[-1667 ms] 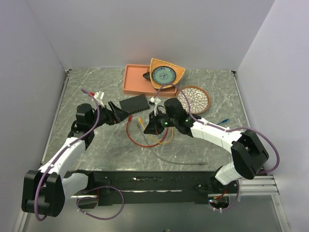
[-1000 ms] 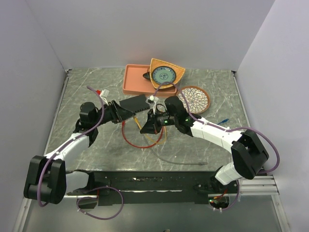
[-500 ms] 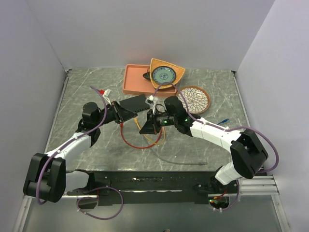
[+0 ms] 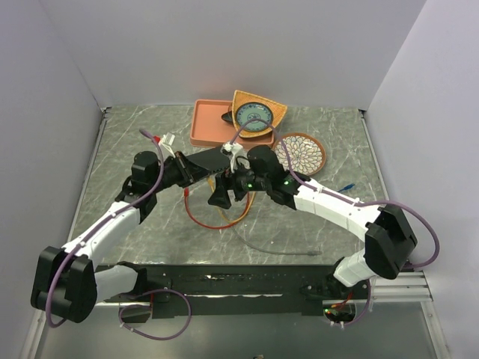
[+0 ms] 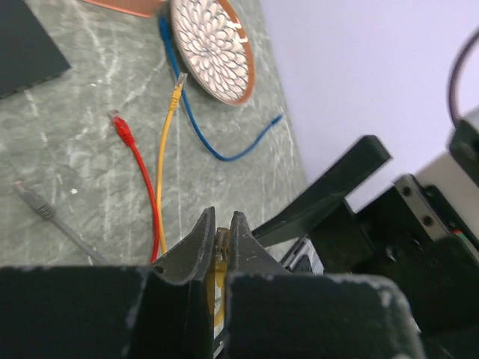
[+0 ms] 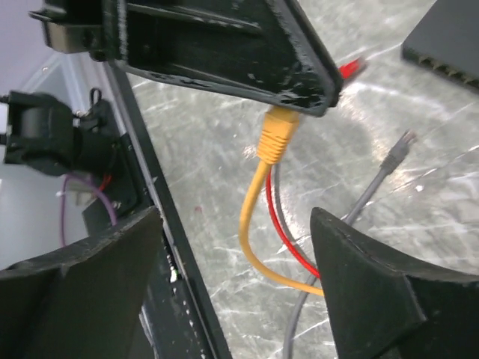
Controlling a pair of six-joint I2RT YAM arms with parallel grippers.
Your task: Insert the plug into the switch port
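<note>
The switch [image 4: 208, 158] is a flat black box lying in front of the pink tray; a corner of the switch [image 5: 26, 45] shows in the left wrist view, and the row of sockets on the switch [image 6: 449, 37] in the right wrist view. My left gripper [image 5: 221, 238] is shut on the yellow plug [image 6: 275, 136], which sticks out below its fingertips with its yellow cable [image 6: 258, 224] hanging in a loop. In the top view the left gripper [image 4: 202, 173] hovers just in front of the switch. My right gripper [image 6: 236, 262] stands open right beside it, nothing between its fingers.
Red cable [image 4: 217, 222] and grey cable [image 4: 277, 250] lie on the marble table. A red plug [image 5: 120, 126], the yellow cable's other plug [image 5: 178, 82] and a blue cable [image 5: 209, 146] lie near the patterned plate [image 4: 299, 153]. The pink tray [image 4: 208, 123] and orange bowl [image 4: 258, 114] are behind.
My left gripper has closed on the yellow plug. My right gripper, shut on it before, has opened and let go. Both grippers have shifted slightly up and toward the switch.
</note>
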